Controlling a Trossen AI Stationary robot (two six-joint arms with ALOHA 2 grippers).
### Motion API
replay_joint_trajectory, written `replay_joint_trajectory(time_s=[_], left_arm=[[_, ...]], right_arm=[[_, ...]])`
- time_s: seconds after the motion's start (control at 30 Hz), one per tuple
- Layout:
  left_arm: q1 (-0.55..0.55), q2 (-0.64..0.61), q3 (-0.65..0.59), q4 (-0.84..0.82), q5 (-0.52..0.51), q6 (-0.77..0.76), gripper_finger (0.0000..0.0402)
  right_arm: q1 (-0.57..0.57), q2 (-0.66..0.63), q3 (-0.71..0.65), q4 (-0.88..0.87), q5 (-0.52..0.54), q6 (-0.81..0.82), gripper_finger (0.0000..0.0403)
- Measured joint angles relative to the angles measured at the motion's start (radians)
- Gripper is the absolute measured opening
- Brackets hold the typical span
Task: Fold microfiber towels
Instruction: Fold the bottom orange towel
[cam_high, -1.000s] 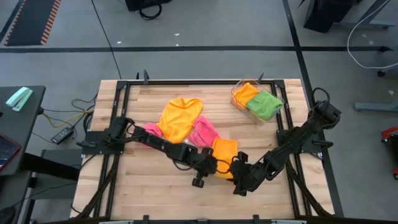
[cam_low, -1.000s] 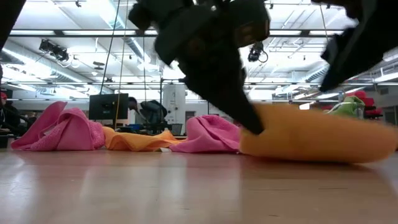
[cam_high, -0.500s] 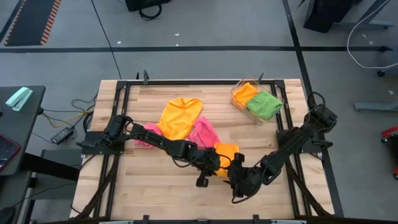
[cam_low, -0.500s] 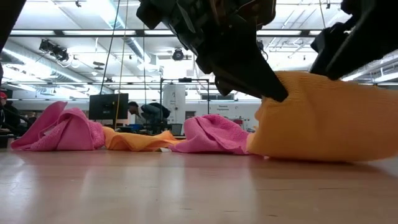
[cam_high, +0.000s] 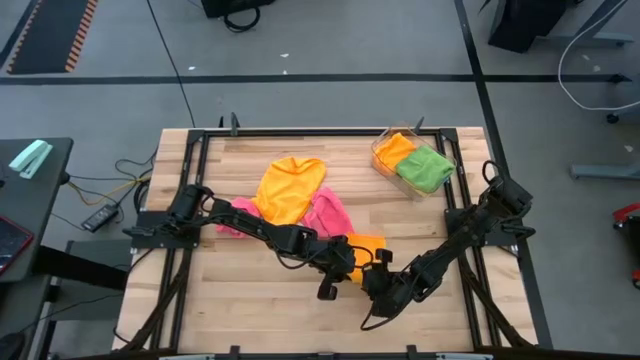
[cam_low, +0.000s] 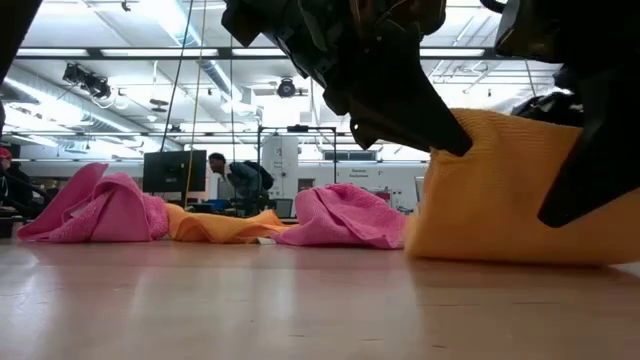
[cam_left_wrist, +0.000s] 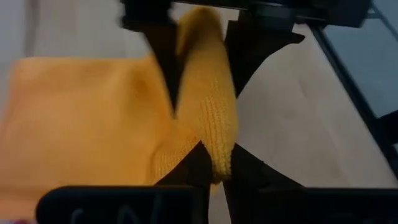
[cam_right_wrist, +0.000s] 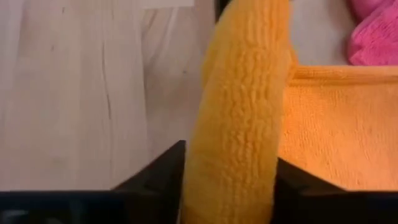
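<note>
An orange microfiber towel (cam_high: 365, 245) lies near the table's front middle, and one edge is pulled up into a ridge (cam_low: 500, 200). My left gripper (cam_high: 347, 268) reaches in from the left and is shut on that ridge. My right gripper (cam_high: 372, 283) comes from the near right, its fingers on either side of the same ridge. Two pink towels (cam_high: 325, 212) (cam_high: 235, 215) and a yellow-orange towel (cam_high: 290, 185) lie crumpled farther back, resting on the wood. My left gripper pinches the raised fold of the orange towel (cam_left_wrist: 217, 146) between its two fingers, slanting down from the table's left. The fold stands up off the table while the rest of the towel (cam_left_wrist: 74, 112) lies flat on the wood. My right gripper has the same thick orange fold (cam_right_wrist: 236, 143) between its two fingers (cam_right_wrist: 163, 171), which touch it on both sides. The fingers slant down from the near right and lie across the ridge. The fold rises between them, and the flat part (cam_right_wrist: 329, 124) stays on the table.
A clear tray (cam_high: 380, 150) at the far right holds a folded orange towel and a green towel (cam_high: 425, 168). Bare wood lies along the near edge and at the near left. A person shows in the room behind the table in the low view.
My left gripper has risen a little, drawing the orange towel's edge up from a low mound into a tall ridge. My right gripper has come down onto that ridge. The towel's flat part has slid a little toward the near edge.
</note>
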Motion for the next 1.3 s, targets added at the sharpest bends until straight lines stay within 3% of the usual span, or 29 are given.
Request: replay_joint_trajectory(time_s=[0.2,0.3,0.43,0.6,0.77,1.03,1.3], left_arm=[[0.0,0.0,0.0,-0.002,-0.019,0.01,0.0089],[0.0,-0.011,0.0,-0.011,0.041,-0.006,0.0127],[-0.002,-0.053,0.002,-0.038,0.081,-0.008,0.0164],[-0.002,-0.088,0.002,-0.14,0.081,-0.006,0.0177],[-0.026,-0.088,0.0,-0.219,0.079,-0.009,0.0161],[-0.08,-0.085,0.0,-0.218,0.011,-0.028,0.012],[-0.093,-0.085,0.0,-0.235,0.01,-0.058,0.0089]], right_arm=[[-0.001,0.0,0.0,0.005,-0.043,0.046,0.0046],[0.0,-0.004,0.0,0.024,-0.086,0.059,0.0014],[0.002,-0.006,0.0,0.139,-0.18,0.05,0.0013],[0.003,-0.007,0.0,0.268,-0.326,0.087,0.0014],[0.008,-0.008,0.0,0.377,-0.445,0.128,0.0014],[-0.051,-0.008,-0.002,0.304,-0.495,0.041,0.0014],[-0.142,-0.008,-0.042,0.329,-0.573,-0.066,0.0012]])
